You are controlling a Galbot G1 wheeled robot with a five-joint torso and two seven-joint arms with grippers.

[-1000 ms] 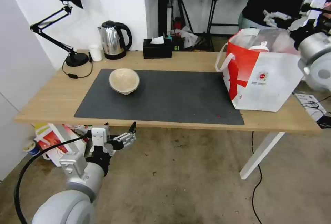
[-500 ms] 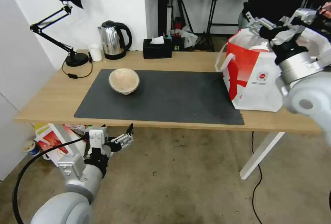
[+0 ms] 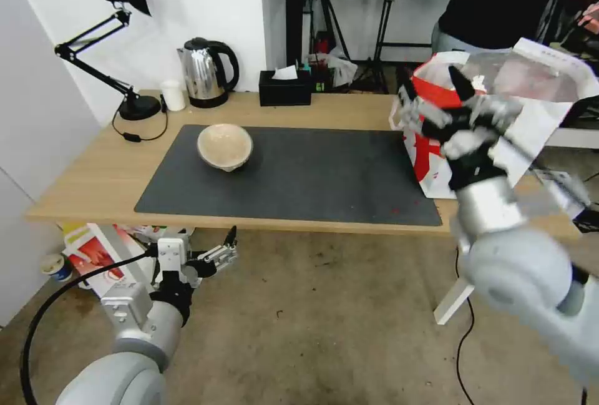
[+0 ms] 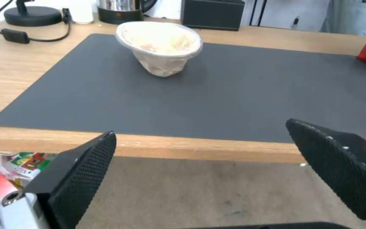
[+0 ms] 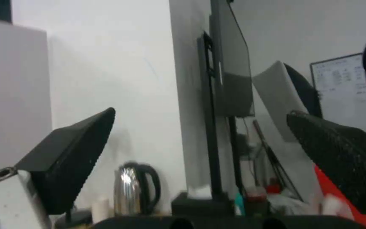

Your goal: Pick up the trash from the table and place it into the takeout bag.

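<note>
Your left gripper [image 3: 219,254] hangs low at your left, a little above counter height, fingers [image 4: 79,170] spread wide with nothing between them; forearm angled forward and up. Your right gripper [image 3: 437,100] is raised high at your right, wrist bent up from the forearm, fingers [image 5: 71,152] parted wide and empty, tips pointing upward and away from you.
</note>
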